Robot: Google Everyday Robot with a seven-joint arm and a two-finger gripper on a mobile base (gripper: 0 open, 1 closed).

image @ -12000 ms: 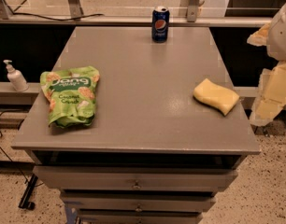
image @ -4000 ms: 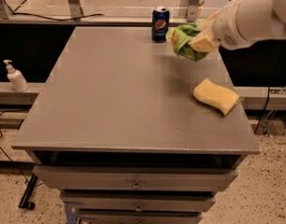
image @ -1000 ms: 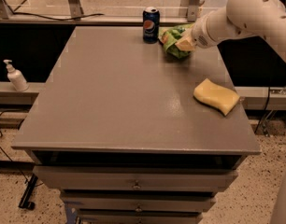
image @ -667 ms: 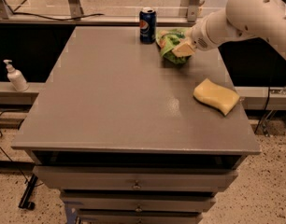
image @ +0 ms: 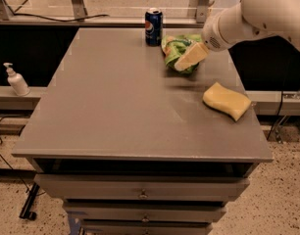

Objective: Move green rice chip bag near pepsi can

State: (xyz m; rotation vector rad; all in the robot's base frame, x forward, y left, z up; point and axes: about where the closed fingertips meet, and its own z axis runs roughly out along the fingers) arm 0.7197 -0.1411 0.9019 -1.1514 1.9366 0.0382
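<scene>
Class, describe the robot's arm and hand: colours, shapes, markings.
The arm is thick, rounded, glossy white, with a small dark vent at its wrist. The hand, at the green rice chip bag, shows a cream wedge-shaped finger. No cables visible.

The white arm (image: 267,11) reaches in from the upper right, its thick wrist angled down and to the left. The gripper (image: 183,61) sits over the far right part of the table (image: 115,106), its pale fingers (image: 193,56) open at the chip bag (image: 175,47).

pepsi can (image: 153,27) stood at table (image: 115,106) back edge | green rice chip bag (image: 173,47) just right, gripper (image: 189,58) open at it | sponge (image: 227,101) lay front-right | pump bottle (image: 16,81) stood left, off table
</scene>
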